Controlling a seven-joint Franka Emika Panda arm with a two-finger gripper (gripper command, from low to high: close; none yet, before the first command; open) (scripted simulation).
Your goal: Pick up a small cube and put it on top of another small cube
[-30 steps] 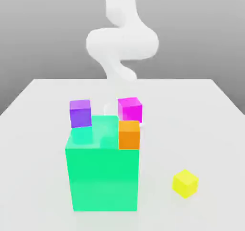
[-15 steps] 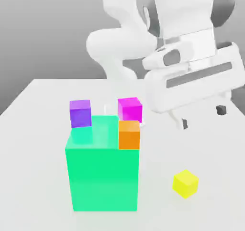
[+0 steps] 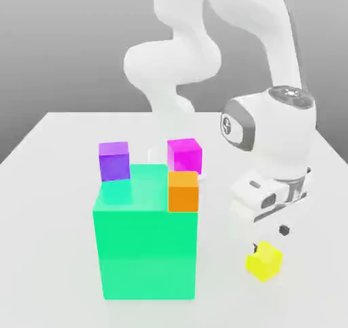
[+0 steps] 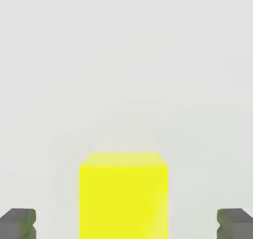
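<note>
The small yellow cube rests on the white table at the front of the exterior view's right. My gripper hangs just above it, pointing down, open. In the hand view the yellow cube lies between the two dark fingertips, with a wide gap on each side and nothing touching it. An orange small cube shows at the big green cube's upper right corner.
The big green cube stands at the front, left of the yellow cube and far taller. On top of it, at the back, are a purple cube and a magenta cube. The arm's white links rise behind and above the hand.
The hand came into view from above on the right, turned downward and dropped over the yellow cube. None of the cubes has moved.
</note>
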